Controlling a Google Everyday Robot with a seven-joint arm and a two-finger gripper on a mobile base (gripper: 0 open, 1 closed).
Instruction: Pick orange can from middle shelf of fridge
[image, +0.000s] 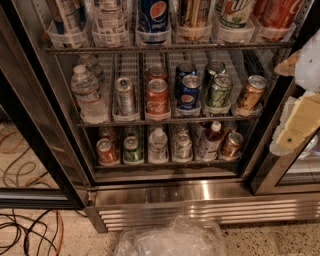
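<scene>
The fridge (200, 192) stands open in front of me, with a steel frame and a slatted base grille. On its middle shelf (135, 121), a wire rack split into lanes, the orange can (250, 92) stands upright at the front of the rightmost lane. It has a copper body and a silver top. My gripper (300, 117), pale cream and white, hangs at the right edge of the view. It is just right of the orange can, a little in front of it, and apart from it.
On the same shelf stand a water bottle (87, 92), a silver can (125, 96), a red Coca-Cola can (157, 97), Pepsi cans (190, 95) and a green-and-silver can (218, 91). Mostly cans fill the rack above. Cables (30, 232) and a crumpled plastic bag (170, 240) lie on the floor.
</scene>
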